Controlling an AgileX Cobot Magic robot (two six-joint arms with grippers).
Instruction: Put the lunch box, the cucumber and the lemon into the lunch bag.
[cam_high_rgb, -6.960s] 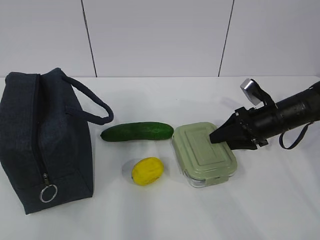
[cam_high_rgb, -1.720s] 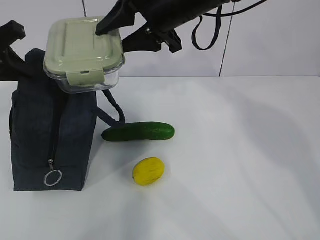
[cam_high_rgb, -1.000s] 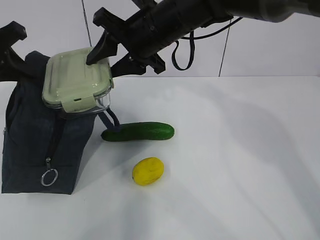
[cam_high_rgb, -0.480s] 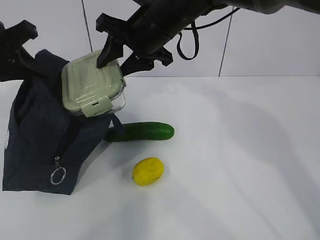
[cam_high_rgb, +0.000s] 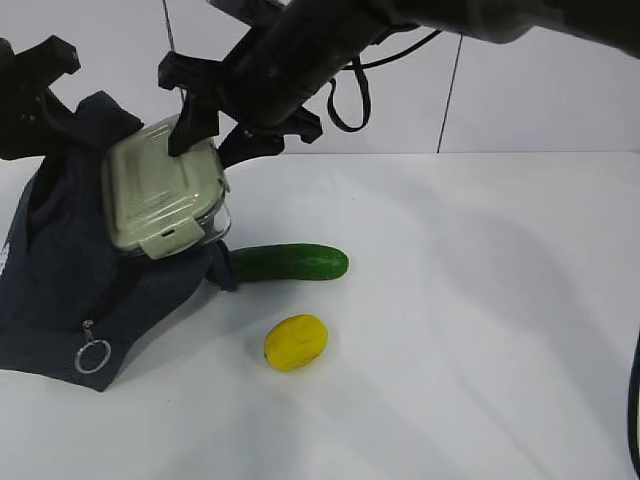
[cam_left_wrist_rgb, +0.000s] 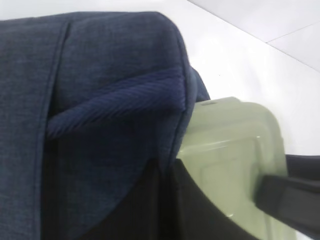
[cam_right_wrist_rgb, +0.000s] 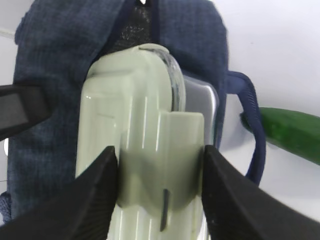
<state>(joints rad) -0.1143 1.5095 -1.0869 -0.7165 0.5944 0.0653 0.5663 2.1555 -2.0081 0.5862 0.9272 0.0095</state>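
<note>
- The right pincer (cam_right_wrist_rgb: 159, 192) reaches in from the upper right across the middle of the exterior view and clamps the lunch box (cam_high_rgb: 162, 198) by one end; in the right wrist view its two fingers press on either side of the pale green lid (cam_right_wrist_rgb: 142, 165).
- The lunch box is tilted steeply, lid facing the camera, with its far end pushed against the mouth of the lunch bag (cam_high_rgb: 70, 270). How far it has gone inside cannot be told: the box hides the opening.
- The lunch bag leans toward 9 o'clock on the white counter (cam_high_rgb: 480, 330), its fabric slumped; the silver ring pull (cam_high_rgb: 92, 357) hangs near its lower front edge. Its left side is cut off by the frame.
- The left pincer (cam_high_rgb: 35, 105) sits at the bag's top at about 10 o'clock, partly out of frame. The left wrist view shows navy fabric, a dark edge and the lid; its jaws are shut, most likely gripping the fabric.
- The cucumber (cam_high_rgb: 290, 262) lies on the counter at 3 o'clock from the bag, its left tip hidden behind the handle loop (cam_high_rgb: 222, 268).
- The lemon (cam_high_rgb: 296, 342) rests alone at 6 o'clock from the cucumber, near it but apart.
</note>
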